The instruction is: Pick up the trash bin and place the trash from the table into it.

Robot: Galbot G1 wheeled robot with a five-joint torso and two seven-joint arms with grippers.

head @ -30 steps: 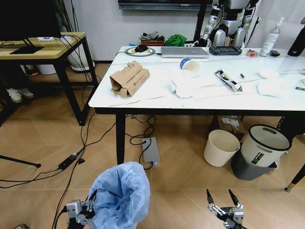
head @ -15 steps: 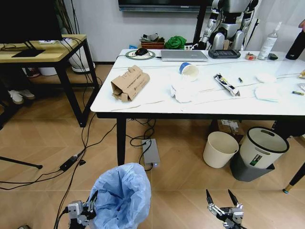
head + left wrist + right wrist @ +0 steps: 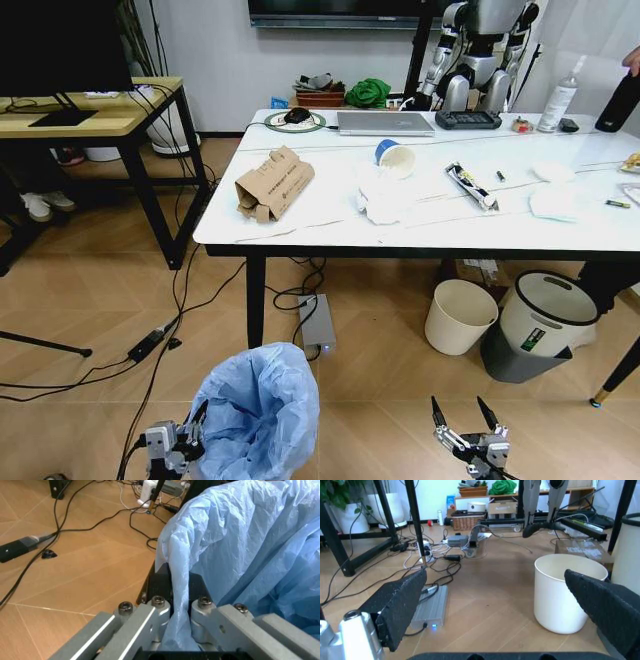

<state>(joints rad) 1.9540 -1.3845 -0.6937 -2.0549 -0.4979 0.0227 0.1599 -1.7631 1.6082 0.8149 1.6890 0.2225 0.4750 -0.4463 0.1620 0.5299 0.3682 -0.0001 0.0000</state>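
Wood-look flooring fills the foreground of the head view, with the white marble-look table (image 3: 330, 225) beyond it on black legs. On that top lies the trash: a crushed brown carton (image 3: 273, 184), a blue-white paper cup (image 3: 394, 156) above crumpled tissues (image 3: 385, 198), a wrapper (image 3: 472, 186) and more white paper (image 3: 552, 202) toward the right. The trash bin (image 3: 255, 412), lined with a puffy light-blue bag, stands on the floor well short of the table, at the lower edge. The left gripper (image 3: 176, 446) sits against the bin's left rim; the right gripper (image 3: 463, 428) hangs low over bare floor, its two fingers spread apart and holding nothing. A cream bucket (image 3: 460, 316) and a white-and-grey bin (image 3: 535, 322) stand under the table's right end.

Left wrist view: the left gripper's two fingers (image 3: 157, 602) are closed on the rim, one either side, with a fold of blue bag (image 3: 240, 547) pinched between them. This grip on the edge is judged to serve for lifting the bin, whose mouth is thereby left open for the litter.

Right wrist view: the spread black pads (image 3: 400, 603) frame the cream bucket (image 3: 568, 592) and a grey power unit (image 3: 432, 607); the arm appears idle, free for picking trash.
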